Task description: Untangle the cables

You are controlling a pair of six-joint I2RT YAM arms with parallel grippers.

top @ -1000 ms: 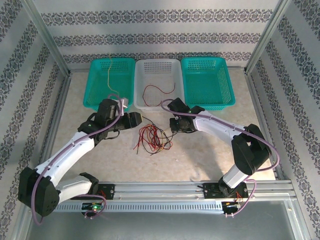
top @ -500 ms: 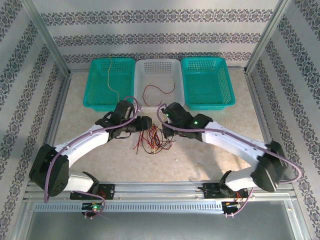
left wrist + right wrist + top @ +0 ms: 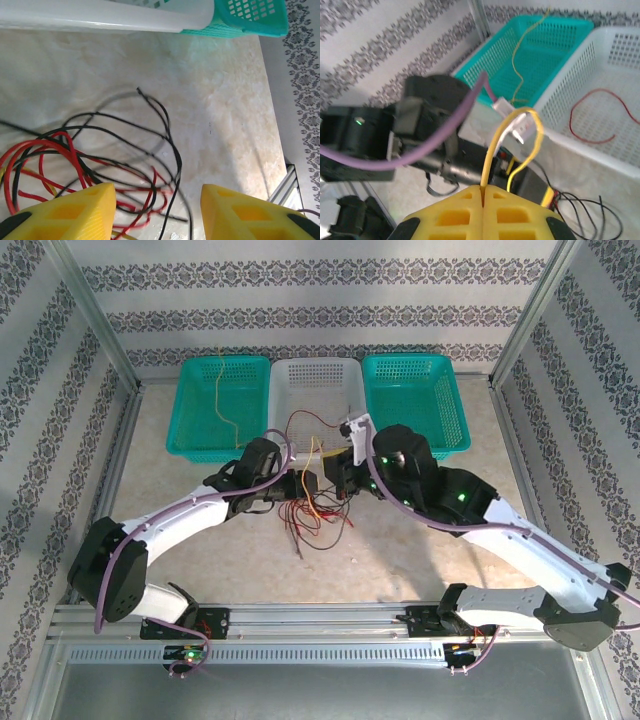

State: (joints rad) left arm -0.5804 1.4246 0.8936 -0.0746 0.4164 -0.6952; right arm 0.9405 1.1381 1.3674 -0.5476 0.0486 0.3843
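Observation:
A tangle of red and black cables (image 3: 318,518) lies on the table in front of the white basket. In the left wrist view, black loops (image 3: 170,131) and red loops (image 3: 64,146) run between and under my left gripper (image 3: 157,202), which is open just above them. My left gripper (image 3: 304,485) sits at the tangle's left edge. My right gripper (image 3: 335,477) is high above its back edge. The right gripper (image 3: 484,189) is shut on a yellow cable (image 3: 493,144), which arches up from the jaws and curls back down. That yellow cable (image 3: 318,455) rises out of the tangle.
Three baskets stand at the back: a left teal basket (image 3: 200,425) holding a yellow cable (image 3: 221,395), a white basket (image 3: 283,390) holding a red cable (image 3: 308,421), and a right teal basket (image 3: 415,405). The left arm (image 3: 415,135) is close in front of the right wrist camera.
The right gripper has shut on the yellow cable and lifted it up and back out of the tangle. The left gripper has moved right, over the tangle's left side.

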